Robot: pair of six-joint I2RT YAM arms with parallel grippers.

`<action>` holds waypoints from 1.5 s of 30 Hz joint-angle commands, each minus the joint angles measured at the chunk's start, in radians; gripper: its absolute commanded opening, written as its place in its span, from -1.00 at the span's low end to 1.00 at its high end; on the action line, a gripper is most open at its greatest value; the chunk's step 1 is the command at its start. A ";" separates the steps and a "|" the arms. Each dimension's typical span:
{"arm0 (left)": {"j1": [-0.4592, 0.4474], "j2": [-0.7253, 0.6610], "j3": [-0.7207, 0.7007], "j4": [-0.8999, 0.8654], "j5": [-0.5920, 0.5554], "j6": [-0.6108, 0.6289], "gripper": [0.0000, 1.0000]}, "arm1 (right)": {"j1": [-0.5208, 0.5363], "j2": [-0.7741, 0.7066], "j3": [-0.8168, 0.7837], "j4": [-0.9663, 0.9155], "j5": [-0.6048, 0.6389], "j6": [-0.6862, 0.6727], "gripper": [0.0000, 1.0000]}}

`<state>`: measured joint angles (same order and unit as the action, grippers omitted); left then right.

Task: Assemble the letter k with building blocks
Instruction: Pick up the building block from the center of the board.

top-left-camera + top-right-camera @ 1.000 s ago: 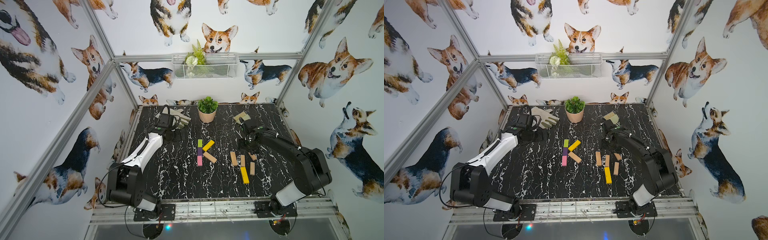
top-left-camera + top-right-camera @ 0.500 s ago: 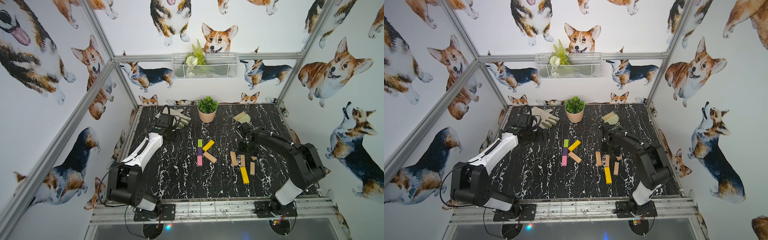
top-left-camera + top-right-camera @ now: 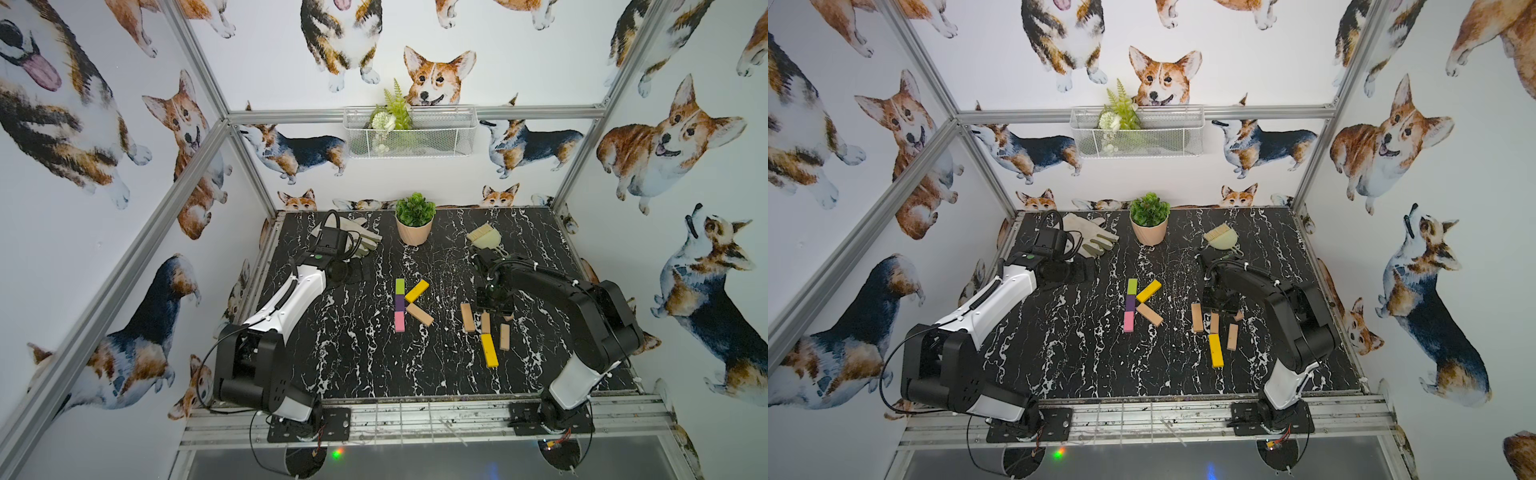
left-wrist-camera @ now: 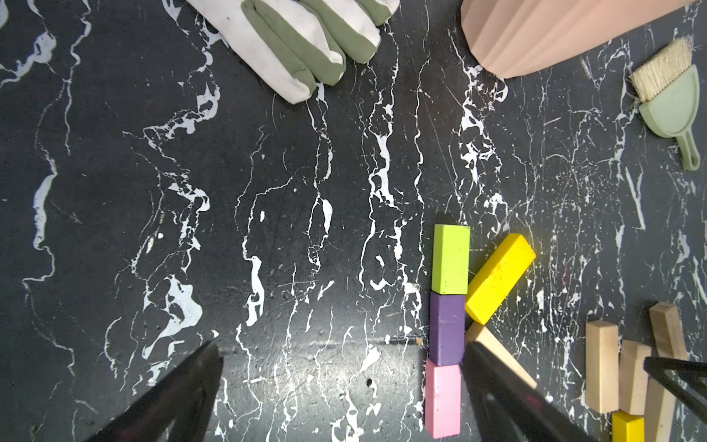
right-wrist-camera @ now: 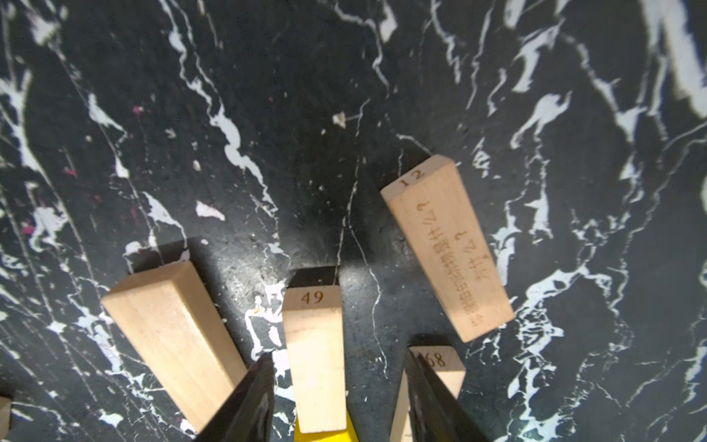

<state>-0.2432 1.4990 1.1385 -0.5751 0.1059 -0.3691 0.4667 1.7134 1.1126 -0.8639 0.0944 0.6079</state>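
Black marble table [image 3: 357, 365]: work surface, with blocks in two groups, one at centre and one to the right.
Left gripper [image 4: 342, 346]: released, jaws spread wide, nothing between them. It hovers left of the letter and has not shifted in the last second.
Letter group: green block [image 3: 400, 285], purple block [image 3: 400, 302] and pink block [image 3: 399, 321] lie end to end as the stem. The yellow block [image 3: 417, 290] slants off to the rear right and the tan diagonal block [image 3: 419, 313] to the front right, both meeting the stem at the purple block.
Spare group: well apart to the right. Block 49 [image 5: 313, 344] lies flat, with block 12 [image 5: 445, 248], block 68 [image 5: 440, 367] and a second yellow block [image 3: 489, 350] close by.
Right gripper [image 5: 338, 356]: it has come down over the spares within the last second, jaws narrowing. It now stands astride block 49, with a gap showing on each side and no clamp yet.
Assessment: the k already reads complete, so this pick appears aimed at shifting a spare block. One risk is nudging block 68, which lies just beside one fingertip.
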 commanded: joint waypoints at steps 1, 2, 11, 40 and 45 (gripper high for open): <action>0.001 0.004 0.004 0.003 0.001 0.004 1.00 | 0.011 0.023 0.007 -0.008 -0.020 0.013 0.12; 0.001 0.004 0.004 0.003 0.000 0.004 1.00 | 0.015 0.031 0.010 -0.007 -0.021 0.012 0.12; 0.001 0.002 0.005 0.000 -0.010 0.004 1.00 | 0.022 0.085 0.003 0.006 -0.026 0.015 -0.09; 0.001 0.013 0.007 0.000 -0.010 0.001 1.00 | 0.028 0.029 0.203 -0.133 0.049 -0.059 -0.50; 0.001 0.017 0.007 0.001 -0.011 0.002 1.00 | 0.058 0.112 0.356 -0.153 0.027 -0.079 -0.51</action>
<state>-0.2432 1.5112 1.1389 -0.5751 0.0982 -0.3695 0.5045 1.7790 1.3945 -0.9787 0.1257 0.5510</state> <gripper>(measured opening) 0.999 0.269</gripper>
